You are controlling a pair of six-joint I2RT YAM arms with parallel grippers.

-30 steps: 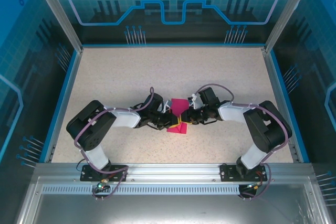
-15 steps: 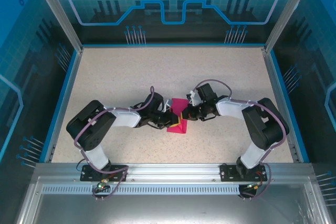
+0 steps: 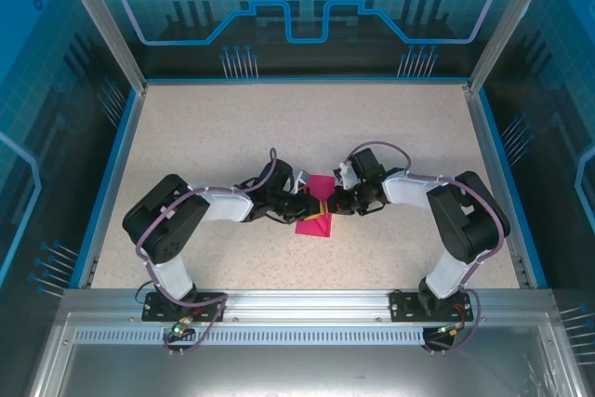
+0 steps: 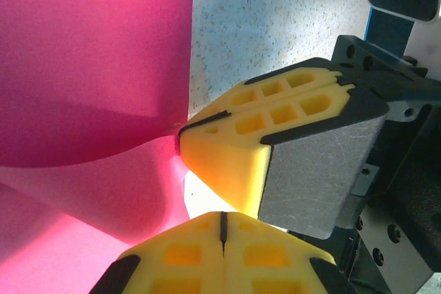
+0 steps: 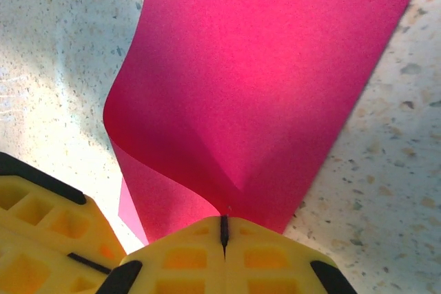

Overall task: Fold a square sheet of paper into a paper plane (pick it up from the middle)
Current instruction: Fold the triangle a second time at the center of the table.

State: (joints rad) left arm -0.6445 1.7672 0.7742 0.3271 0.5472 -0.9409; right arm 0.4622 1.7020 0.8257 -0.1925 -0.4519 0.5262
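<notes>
Square sheet of paper point(image 3: 307, 226) at mid-tabletop point(image 3: 279, 127), partly folded, flap curled up. Long axis near-far, crosswise to both pincers. Right pincer point(image 5: 224, 228) clenched on fold edge. Left pincer point(image 4: 222, 222) clenched, just beside; paper grip unclear.

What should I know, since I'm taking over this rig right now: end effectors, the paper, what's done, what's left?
Left end effector: shut, tips beside the lower flap; whether it grips the flap is unclear.
Right end effector: shut on the square sheet of paper, pinching its curled edge.
Paper: middle of the table, between both arms, bent over itself in a soft curl.
Done: a fold begun, not pressed flat.
Left: crease it, then the remaining folds to a plane.
</notes>
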